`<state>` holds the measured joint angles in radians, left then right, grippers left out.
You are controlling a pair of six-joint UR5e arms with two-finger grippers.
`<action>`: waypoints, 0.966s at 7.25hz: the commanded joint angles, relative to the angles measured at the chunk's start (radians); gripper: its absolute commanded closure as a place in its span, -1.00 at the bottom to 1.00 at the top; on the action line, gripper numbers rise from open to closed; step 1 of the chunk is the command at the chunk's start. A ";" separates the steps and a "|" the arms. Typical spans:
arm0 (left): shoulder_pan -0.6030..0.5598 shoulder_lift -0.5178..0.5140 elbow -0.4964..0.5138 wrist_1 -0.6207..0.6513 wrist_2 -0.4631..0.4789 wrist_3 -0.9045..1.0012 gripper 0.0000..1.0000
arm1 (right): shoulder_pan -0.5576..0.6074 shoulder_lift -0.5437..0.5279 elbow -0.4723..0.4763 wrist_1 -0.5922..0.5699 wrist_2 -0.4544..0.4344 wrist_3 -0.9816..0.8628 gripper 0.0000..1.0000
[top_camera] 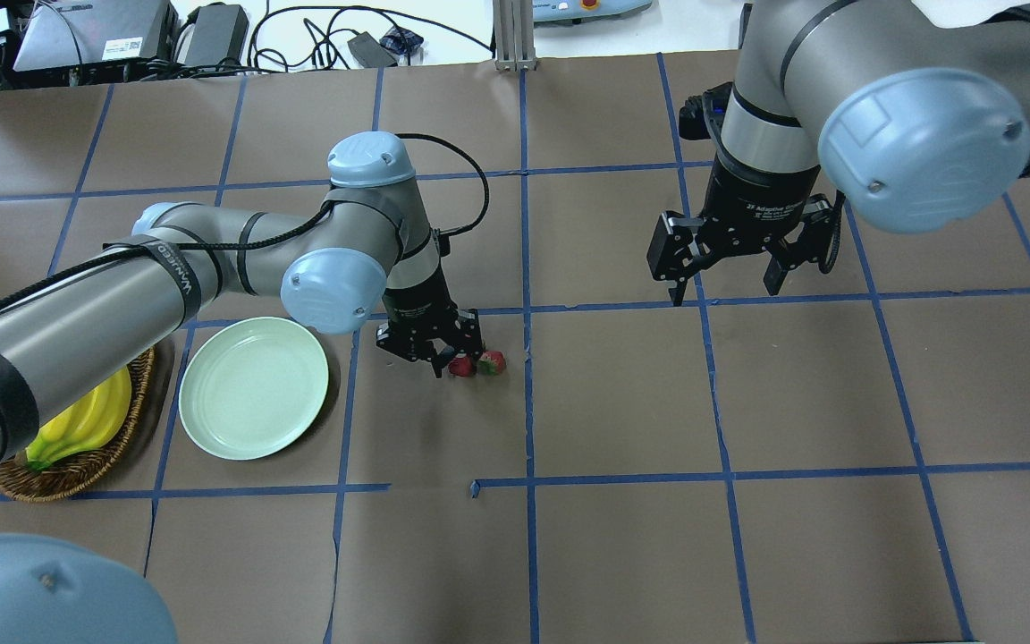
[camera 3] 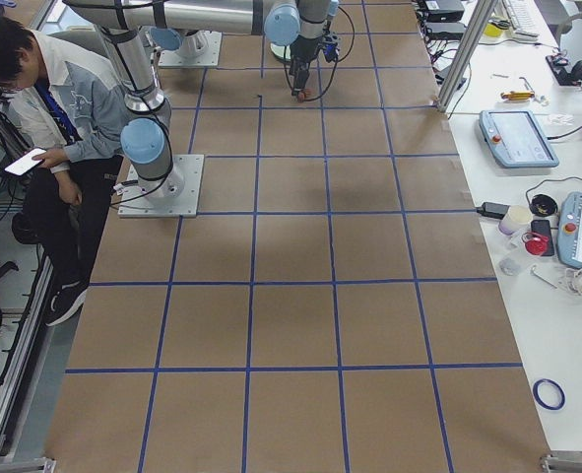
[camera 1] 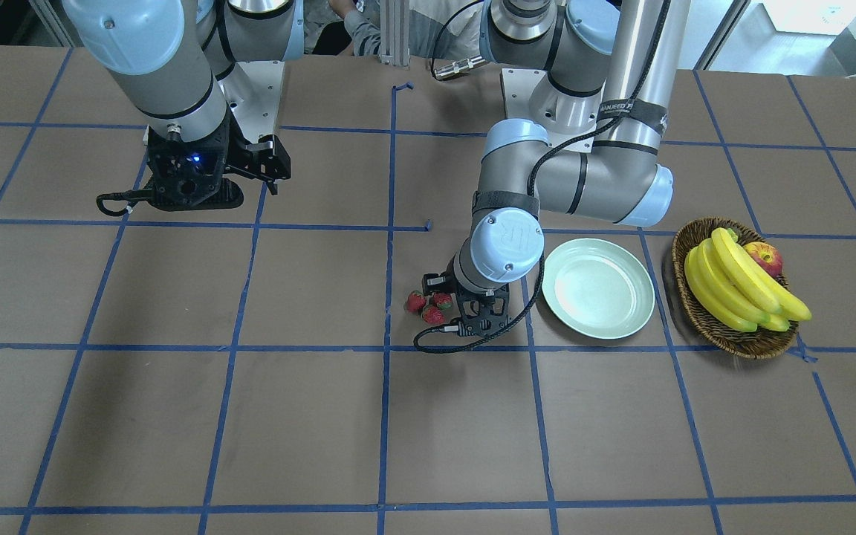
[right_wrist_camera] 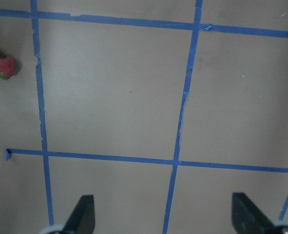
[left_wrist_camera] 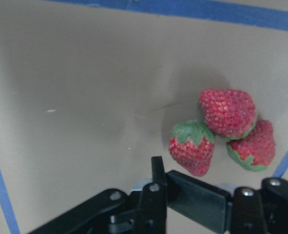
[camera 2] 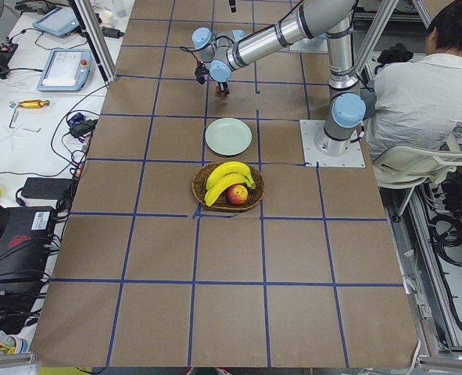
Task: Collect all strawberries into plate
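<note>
Three red strawberries (left_wrist_camera: 192, 146) with green tops lie bunched together on the brown table, touching one another. They also show in the front view as strawberries (camera 1: 433, 315) and from overhead as strawberries (top_camera: 490, 361). My left gripper (top_camera: 457, 355) hangs low right over this cluster, open and holding nothing; in the left wrist view its fingers (left_wrist_camera: 156, 171) sit just short of the nearest berry. The pale green plate (top_camera: 253, 387) lies empty one tile from the berries, on the left arm's side. My right gripper (top_camera: 725, 288) hovers open above bare table, well away.
A wicker basket (camera 1: 695, 312) holding bananas (camera 1: 740, 286) and an apple (camera 1: 764, 258) stands just beyond the plate (camera 1: 599, 288). Blue tape lines grid the table. A person sits behind the robot bases in both side views.
</note>
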<state>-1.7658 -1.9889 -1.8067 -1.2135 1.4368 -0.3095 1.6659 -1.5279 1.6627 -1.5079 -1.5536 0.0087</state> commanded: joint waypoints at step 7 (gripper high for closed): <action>0.000 0.010 0.003 0.006 -0.035 0.007 -1.00 | 0.002 0.008 0.005 -0.012 0.003 0.004 -1.00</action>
<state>-1.7656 -1.9809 -1.8043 -1.2094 1.4052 -0.3036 1.6674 -1.5244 1.6679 -1.5195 -1.5509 0.0112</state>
